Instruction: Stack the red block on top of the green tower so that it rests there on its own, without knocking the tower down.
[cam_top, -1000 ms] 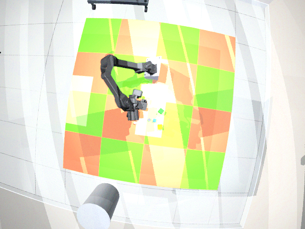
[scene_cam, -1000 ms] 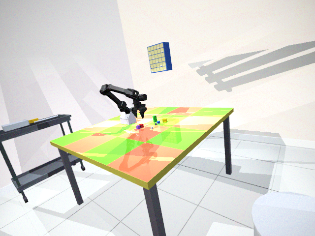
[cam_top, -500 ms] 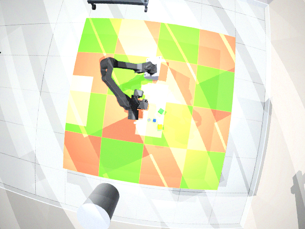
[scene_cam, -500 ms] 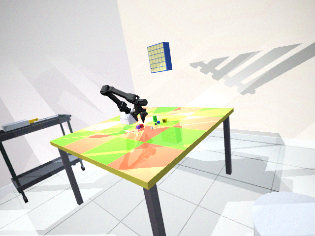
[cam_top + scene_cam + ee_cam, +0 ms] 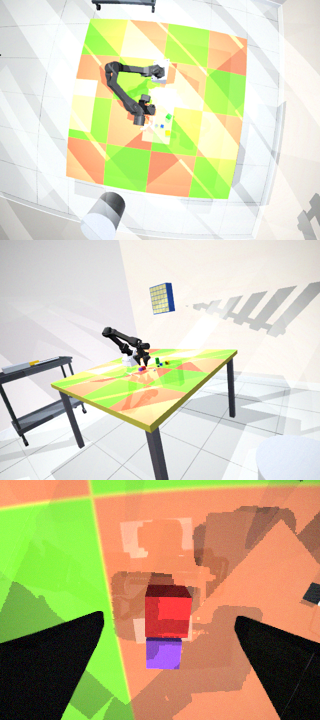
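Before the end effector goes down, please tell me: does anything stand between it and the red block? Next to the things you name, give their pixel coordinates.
Nothing visible does. The red block [image 5: 143,367] [image 5: 167,616] lies between the open fingers' lines; the purple block [image 5: 140,369] [image 5: 163,654] is beside it.

In the wrist view, 2 black gripper fingers of the open gripper [image 5: 169,617] reach in from the lower left and lower right, spread wide apart. Between their lines, over the orange part of the checkered table top, sit 2 blocks: a red block [image 5: 168,616] and, right beside it, nearer the lower edge, a purple block [image 5: 163,654]. At the right edge, 1 small dark thing [image 5: 313,593] is cut off.
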`<state>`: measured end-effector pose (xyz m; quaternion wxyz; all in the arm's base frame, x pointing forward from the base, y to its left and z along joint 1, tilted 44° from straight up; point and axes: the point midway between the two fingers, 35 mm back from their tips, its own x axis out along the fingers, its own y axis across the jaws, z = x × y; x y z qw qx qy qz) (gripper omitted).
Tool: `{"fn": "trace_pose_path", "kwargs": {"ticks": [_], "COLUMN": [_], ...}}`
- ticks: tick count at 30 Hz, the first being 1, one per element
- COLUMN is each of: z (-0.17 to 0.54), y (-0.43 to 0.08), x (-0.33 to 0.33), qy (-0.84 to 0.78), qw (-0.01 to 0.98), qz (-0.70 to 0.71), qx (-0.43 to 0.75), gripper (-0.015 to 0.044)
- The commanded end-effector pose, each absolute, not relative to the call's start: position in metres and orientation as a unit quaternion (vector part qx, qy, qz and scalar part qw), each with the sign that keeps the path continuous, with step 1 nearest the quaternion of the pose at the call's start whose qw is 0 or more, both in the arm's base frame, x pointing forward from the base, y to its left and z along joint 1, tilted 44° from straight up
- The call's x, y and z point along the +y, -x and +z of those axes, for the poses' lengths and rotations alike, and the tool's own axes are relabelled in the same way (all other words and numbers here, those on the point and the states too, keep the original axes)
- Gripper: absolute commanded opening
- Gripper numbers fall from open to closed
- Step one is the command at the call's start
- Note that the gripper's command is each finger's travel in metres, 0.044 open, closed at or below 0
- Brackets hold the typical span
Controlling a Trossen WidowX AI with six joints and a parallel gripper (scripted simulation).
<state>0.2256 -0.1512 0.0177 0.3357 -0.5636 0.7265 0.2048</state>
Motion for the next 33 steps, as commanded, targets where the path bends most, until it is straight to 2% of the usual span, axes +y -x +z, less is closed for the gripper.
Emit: {"fn": "trace_pose_path", "kwargs": {"ticks": [1,29,33], "z": [0.011,-0.001,-0.001], "y": [-0.224,-0.22,-0.22], "x": [-0.156,-0.169,-0.169], "qy": [0.564,0.564,0.564], "qw": [0.332,0.331,0.331], "qz": [0.207,0.206,0.206], "qx": [0.727,0.727,0.727], "gripper": [0.044,0.044,0.0335]}}
